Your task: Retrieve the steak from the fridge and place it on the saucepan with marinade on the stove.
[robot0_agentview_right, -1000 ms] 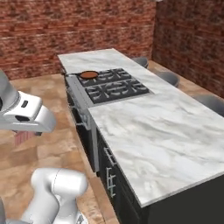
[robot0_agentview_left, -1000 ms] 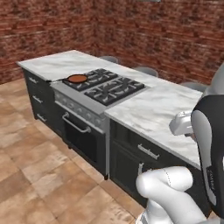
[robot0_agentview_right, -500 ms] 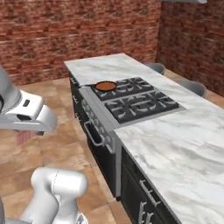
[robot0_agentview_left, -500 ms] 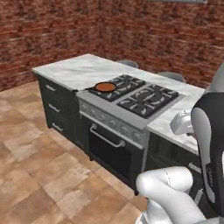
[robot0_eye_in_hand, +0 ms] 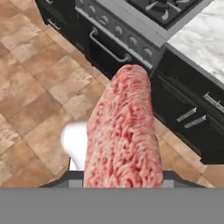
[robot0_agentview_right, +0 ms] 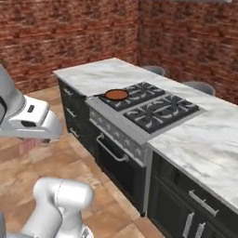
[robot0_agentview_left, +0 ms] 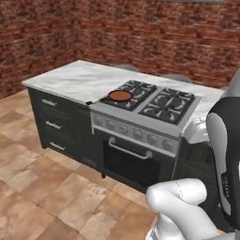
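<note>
We held one steak [robot0_eye_in_hand: 123, 131] in our gripper [robot0_eye_in_hand: 122, 181]; one saucepan [robot0_agentview_left: 120, 96] sat on the stove [robot0_agentview_left: 154, 103].

Marble table [robot0_agentview_left: 77, 80] with the stove [robot0_agentview_left: 149, 104] set in it.
I see the saucepan [robot0_agentview_left: 120, 96] on the stove's front-left grate, marinade [robot0_agentview_right: 116, 95] inside it.

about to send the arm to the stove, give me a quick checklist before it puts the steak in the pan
1. steak in gripper: ok, it fills the hand view.
2. saucepan on stove: ok, on the front left burner.
3. marinade in the pan: ok.
4. Pan free of other items: ok.
5. Gripper over the pan: not ok, it hangs above the floor in front of the oven.
6. Firmness of grip: cannot tell.
</note>
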